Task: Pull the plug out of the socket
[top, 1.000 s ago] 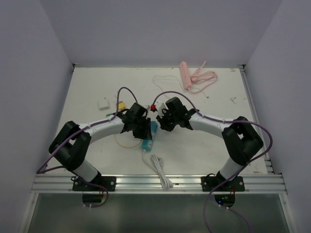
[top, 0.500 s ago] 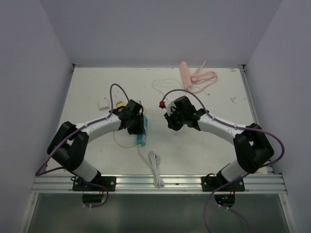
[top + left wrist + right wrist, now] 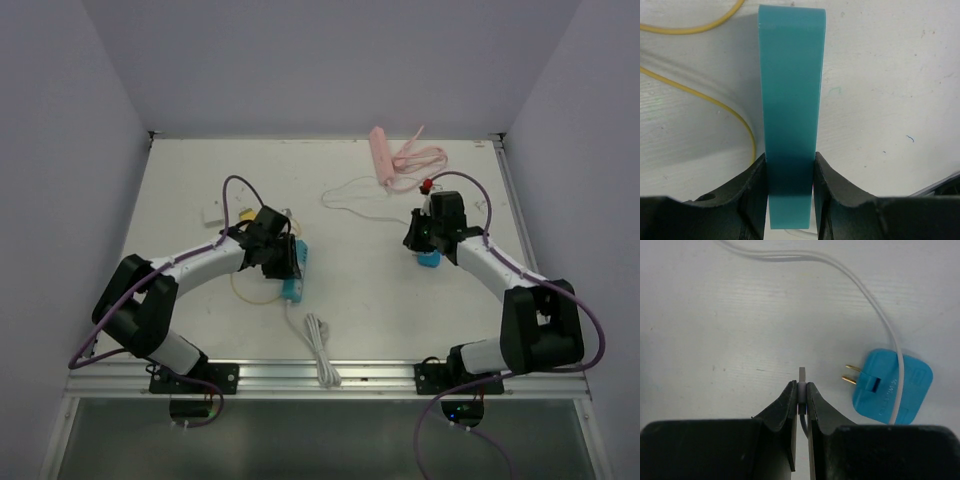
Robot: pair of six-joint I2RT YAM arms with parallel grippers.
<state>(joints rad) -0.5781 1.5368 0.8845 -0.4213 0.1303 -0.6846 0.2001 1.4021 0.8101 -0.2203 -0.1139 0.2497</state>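
1. Left wrist view: the left hand (image 3: pixel 790 162) clamps the teal socket (image 3: pixel 791 75) from both sides, apparently to steady it.
2. The right hand (image 3: pixel 802 387) is pinched shut (only an unidentifiable pale sliver shows between its tips).
3. The plug (image 3: pixel 892 385) lies on the tabletop (image 3: pixel 715 315) beside it, prongs bare and well apart from the socket, so the pull looks done.

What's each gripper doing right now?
Left gripper: closed on the teal socket strip.
Right gripper: closed on a thin white piece, seemingly cord; blue plug lies free.
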